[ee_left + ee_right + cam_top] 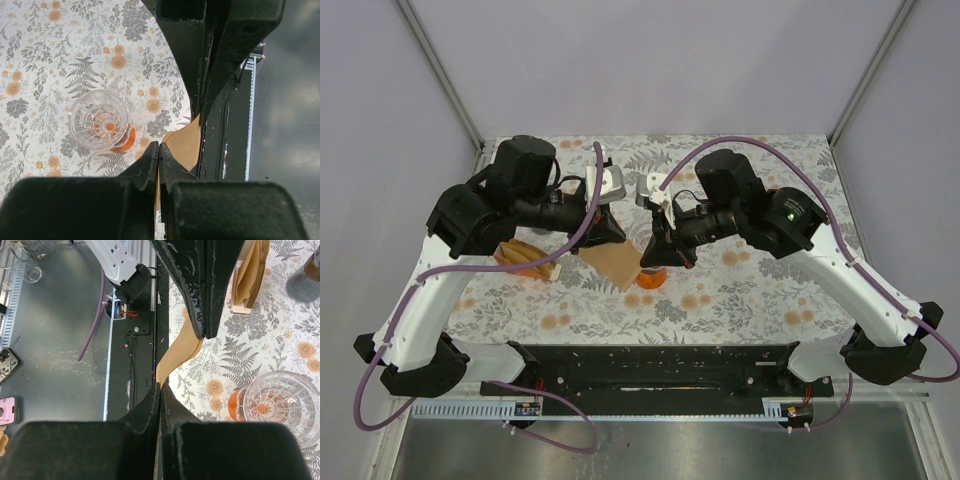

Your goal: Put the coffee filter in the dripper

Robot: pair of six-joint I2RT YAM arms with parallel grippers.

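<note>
Ribbed clear glass dripper (pixel 275 400) with orange base, mid-table on floral cloth (pixel 45 60). Just beside it, thin curved brown paper coffee filter (pixel 180 352), pinched tight at opposite edges by left gripper (pixel 159 150) and right gripper (pixel 160 390). Fanned filter stack (pixel 525 258) toward left edge.

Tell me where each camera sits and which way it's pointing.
Top external: high behind the robot, looking down on the table; left arm and right arm show.
Left wrist: on the left arm, looking down past the left claw at the dripper.
Right wrist: on the right arm, looking down past the right claw.
Shared: both wrist views show the coffee filter pinched by both claws.
</note>
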